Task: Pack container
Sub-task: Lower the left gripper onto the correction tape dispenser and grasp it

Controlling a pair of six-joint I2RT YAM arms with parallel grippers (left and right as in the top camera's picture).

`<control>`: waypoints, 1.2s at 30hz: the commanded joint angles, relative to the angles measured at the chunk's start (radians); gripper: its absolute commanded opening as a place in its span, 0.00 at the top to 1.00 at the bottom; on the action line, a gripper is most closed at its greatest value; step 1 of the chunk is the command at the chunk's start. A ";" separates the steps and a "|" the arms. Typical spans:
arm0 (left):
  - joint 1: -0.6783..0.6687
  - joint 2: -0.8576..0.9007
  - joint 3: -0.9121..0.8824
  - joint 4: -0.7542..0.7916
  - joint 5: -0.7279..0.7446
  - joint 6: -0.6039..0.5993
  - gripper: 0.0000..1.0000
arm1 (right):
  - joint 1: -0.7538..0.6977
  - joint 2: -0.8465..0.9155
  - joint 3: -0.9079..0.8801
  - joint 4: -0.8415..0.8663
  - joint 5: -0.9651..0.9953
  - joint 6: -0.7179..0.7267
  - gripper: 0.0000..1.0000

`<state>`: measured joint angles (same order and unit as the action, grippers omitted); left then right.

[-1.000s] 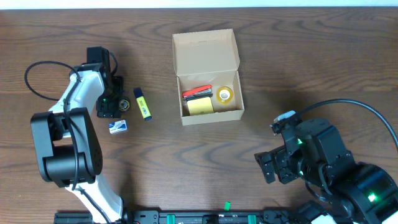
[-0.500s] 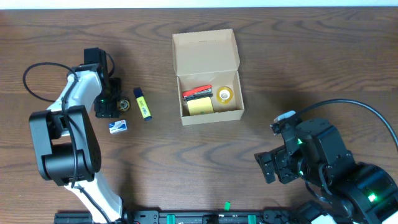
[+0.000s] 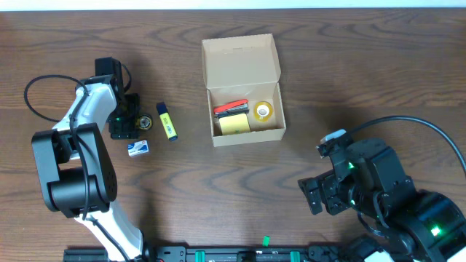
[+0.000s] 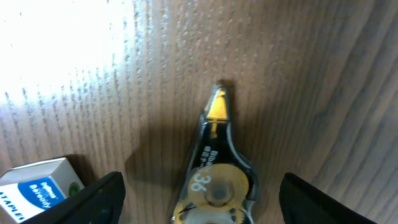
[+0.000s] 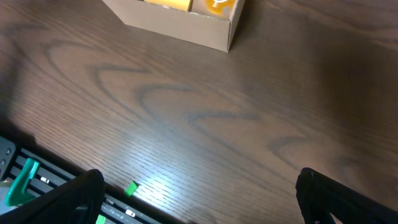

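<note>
The container (image 3: 245, 65) is a tan cardboard box with its flap lid open toward the far side. It holds a red item, yellow sticky notes and a tape roll. Its near corner shows in the right wrist view (image 5: 186, 28). My left gripper (image 3: 125, 125) is open, low over a clear correction tape dispenser (image 4: 214, 180) with a yellow reel, which lies between the fingers (image 4: 199, 205). My right gripper (image 3: 314, 195) is open and empty over bare table near the front edge; its fingers (image 5: 199, 199) frame the right wrist view.
A blue and yellow highlighter (image 3: 167, 121) lies right of the left gripper. A small white and blue staples box (image 3: 137, 148) lies just in front of it, also in the left wrist view (image 4: 37, 186). A tiny green piece (image 5: 130, 188) sits at the table's front edge.
My left arm has shifted slightly to the left and the gripper has settled over the tape dispenser. The right arm has not moved.
</note>
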<state>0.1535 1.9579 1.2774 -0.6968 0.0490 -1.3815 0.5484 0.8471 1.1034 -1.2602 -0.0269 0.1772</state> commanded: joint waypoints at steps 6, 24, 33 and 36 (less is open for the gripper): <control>0.005 0.017 -0.006 -0.005 0.004 -0.056 0.24 | 0.007 -0.003 -0.002 -0.001 0.000 0.001 0.01; 0.029 0.056 0.012 -0.011 0.068 -0.055 0.34 | 0.007 -0.003 -0.002 -0.001 0.000 0.001 0.01; 0.029 0.066 0.073 -0.066 0.030 -0.025 0.41 | 0.007 -0.003 -0.002 -0.001 0.000 0.001 0.01; 0.029 0.067 0.073 -0.066 0.030 -0.026 0.45 | 0.007 -0.003 -0.002 -0.001 0.000 0.001 0.01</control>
<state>0.1768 2.0087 1.3285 -0.7551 0.0978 -1.4132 0.5484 0.8471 1.1034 -1.2602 -0.0269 0.1772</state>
